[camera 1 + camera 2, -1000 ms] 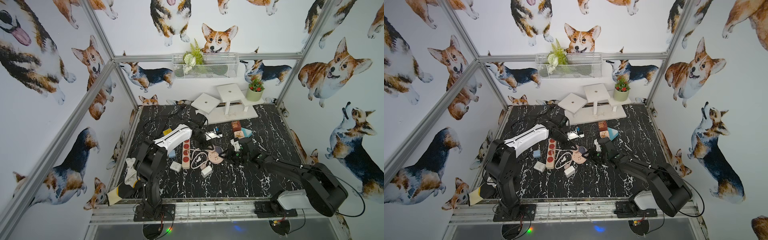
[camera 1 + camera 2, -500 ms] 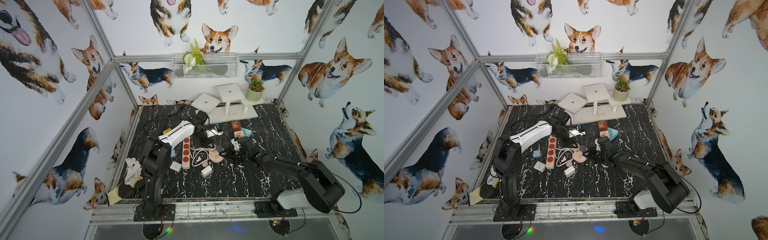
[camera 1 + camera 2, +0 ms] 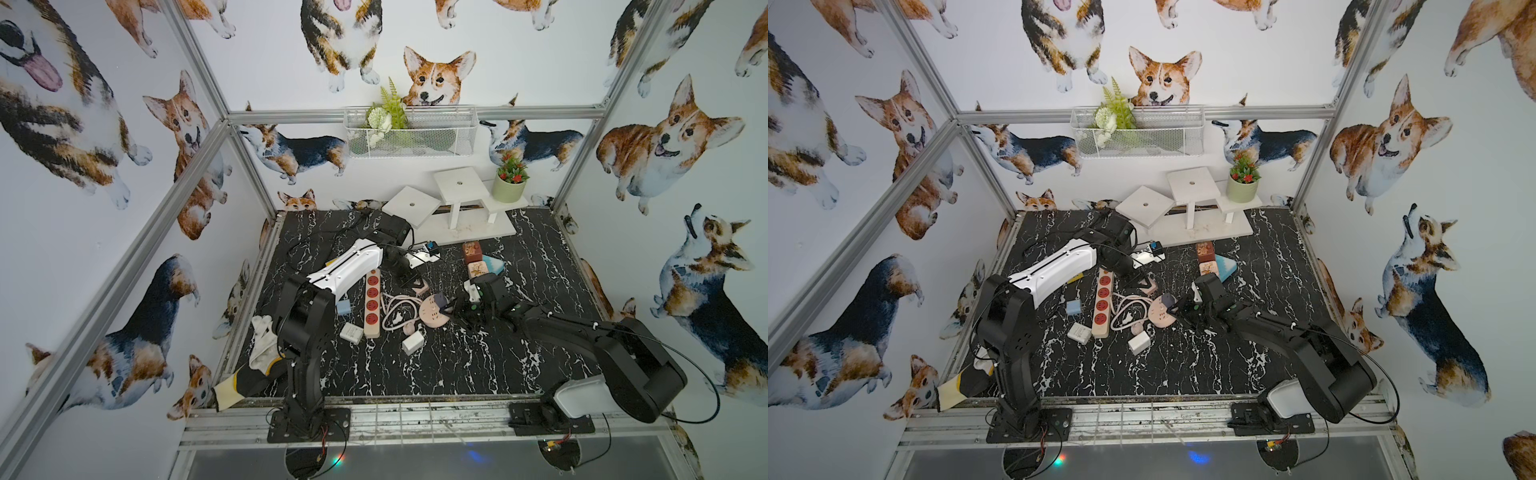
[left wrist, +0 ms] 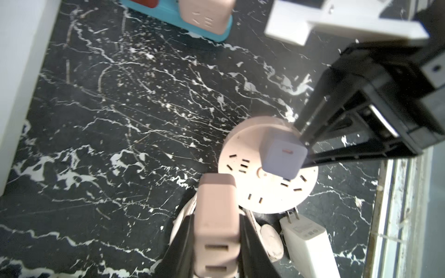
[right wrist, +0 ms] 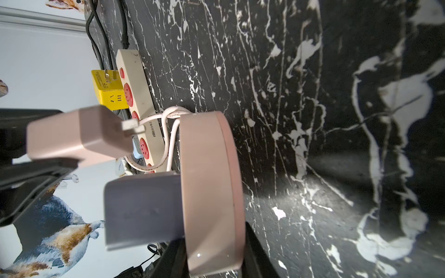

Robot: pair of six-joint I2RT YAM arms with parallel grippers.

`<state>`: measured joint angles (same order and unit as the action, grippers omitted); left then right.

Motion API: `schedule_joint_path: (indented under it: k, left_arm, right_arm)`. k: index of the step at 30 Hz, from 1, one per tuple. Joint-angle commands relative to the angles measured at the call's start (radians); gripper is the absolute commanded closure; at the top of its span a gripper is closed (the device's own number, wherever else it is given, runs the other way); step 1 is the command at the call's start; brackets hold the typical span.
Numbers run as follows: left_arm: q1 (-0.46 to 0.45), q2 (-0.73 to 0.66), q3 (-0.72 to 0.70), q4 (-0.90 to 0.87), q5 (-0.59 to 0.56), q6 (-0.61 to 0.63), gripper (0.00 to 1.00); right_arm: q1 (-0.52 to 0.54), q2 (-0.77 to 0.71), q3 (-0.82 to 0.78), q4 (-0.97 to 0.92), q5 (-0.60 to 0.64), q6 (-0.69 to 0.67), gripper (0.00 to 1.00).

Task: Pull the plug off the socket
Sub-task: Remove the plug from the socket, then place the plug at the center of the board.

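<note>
A round pink socket [image 4: 240, 149] [image 5: 209, 187] rests on the black marble table, in both top views [image 3: 434, 318] [image 3: 1160, 316]. My right gripper [image 5: 214, 255] [image 3: 451, 309] is shut on its rim. My left gripper [image 4: 218, 240] [image 3: 417, 286] is shut on a pink plug [image 4: 216, 216] [image 5: 77, 134]. The plug hangs clear of the socket's face, with its prongs bare. A lavender plug [image 4: 283, 156] [image 5: 142, 207] still sits in the socket.
A beige power strip [image 3: 372, 303] with red outlets lies left of the socket, a pink cord [image 3: 395, 311] coiled between them. White adapters [image 3: 412, 342] [image 3: 351, 332], a blue one [image 3: 343, 307] and a yellow one [image 5: 108, 89] lie around. Plug adapters [image 3: 473, 259] sit behind.
My left gripper has drawn up and back from the round socket with the pink plug in it. The right gripper has stayed on the socket's rim.
</note>
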<state>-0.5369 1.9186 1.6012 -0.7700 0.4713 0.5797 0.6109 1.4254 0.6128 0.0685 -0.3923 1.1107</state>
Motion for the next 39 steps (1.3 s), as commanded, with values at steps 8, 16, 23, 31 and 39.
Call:
schedule_joint_path:
  k: [8, 16, 23, 31, 39]
  left_arm:
    - [0.032, -0.080, -0.213, 0.733, -0.143, -1.093, 1.00]
    - [0.002, -0.033, -0.293, 0.886, -0.337, -1.423, 1.00]
    - [0.005, 0.029, -0.295, 0.806, -0.330, -1.534, 1.00]
    - [0.005, 0.084, -0.304, 0.799, -0.288, -1.549, 0.85]
    - [0.005, 0.061, -0.319, 0.804, -0.317, -1.541, 0.37]
  right_arm:
    - [0.024, 0.036, 0.033, -0.220, 0.088, -0.017, 1.00]
    - [0.031, 0.048, 0.053, -0.232, 0.089, -0.023, 1.00]
    - [0.030, 0.029, 0.036, -0.231, 0.097, -0.015, 1.00]
    - [0.031, 0.016, 0.040, -0.250, 0.099, -0.025, 1.00]
    - [0.030, 0.012, 0.048, -0.267, 0.101, -0.037, 1.00]
